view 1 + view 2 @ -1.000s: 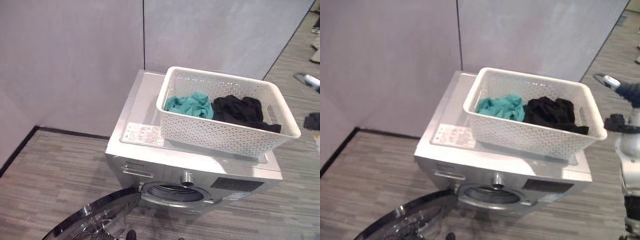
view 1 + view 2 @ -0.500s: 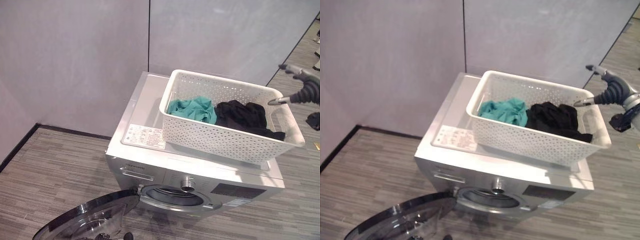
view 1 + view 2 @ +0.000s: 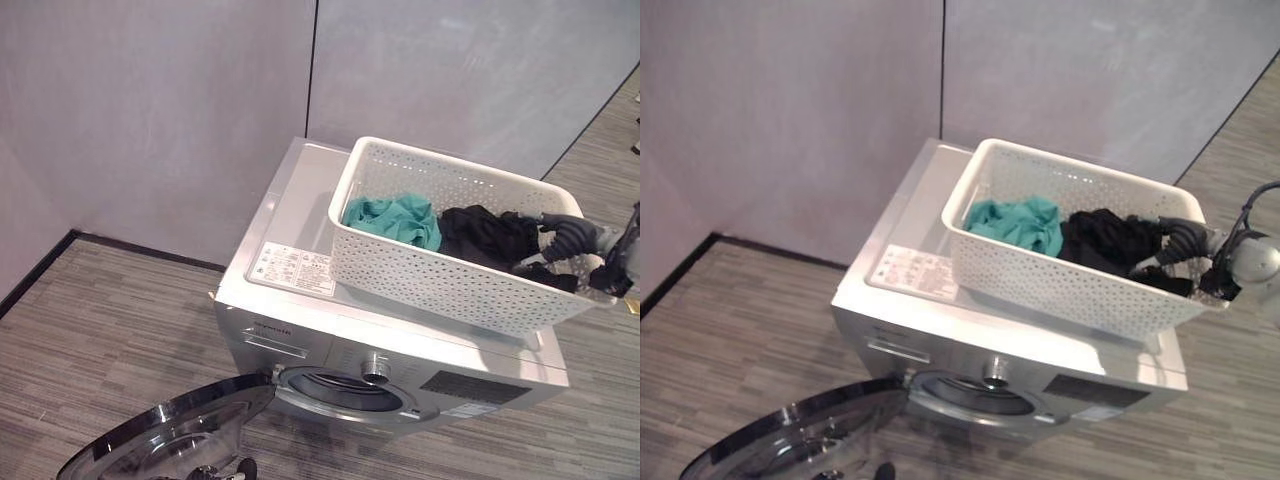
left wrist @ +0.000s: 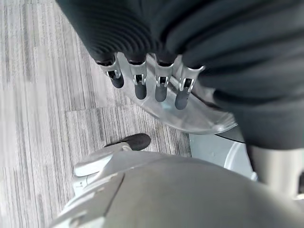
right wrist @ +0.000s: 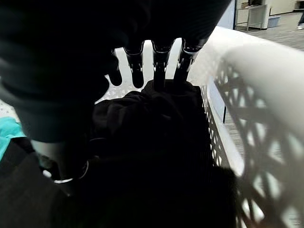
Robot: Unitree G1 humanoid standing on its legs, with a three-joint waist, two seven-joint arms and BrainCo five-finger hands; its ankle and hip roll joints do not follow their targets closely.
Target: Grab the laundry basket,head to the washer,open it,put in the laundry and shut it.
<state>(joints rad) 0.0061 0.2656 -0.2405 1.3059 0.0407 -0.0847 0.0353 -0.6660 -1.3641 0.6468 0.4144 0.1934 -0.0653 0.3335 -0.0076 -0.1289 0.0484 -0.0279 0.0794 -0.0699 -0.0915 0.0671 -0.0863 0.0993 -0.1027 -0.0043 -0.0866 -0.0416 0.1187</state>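
- One hand is down low on my side: my left hand [image 4: 147,83] hangs over the floor [image 4: 42,95] with its fingers relaxed and empty, just above the edge of the washer door [image 3: 170,440]
- That door lies swung wide open in front of the drum opening [image 3: 335,388], so I judge the opening step done and loading in hand
- On top of the washer [image 3: 300,300] sits the laundry basket [image 3: 440,275], with the teal cloth [image 3: 392,218] and the black garment [image 3: 490,235] both inside it
- Half a second ago my right hand [image 3: 565,240] hovered above the basket's far right rim; now it has dropped inside onto the black garment
- Its fingers [image 5: 161,66] point down into the dark cloth, but I cannot tell whether they have closed on it
- If that grip holds, I expect the black piece goes into the drum first
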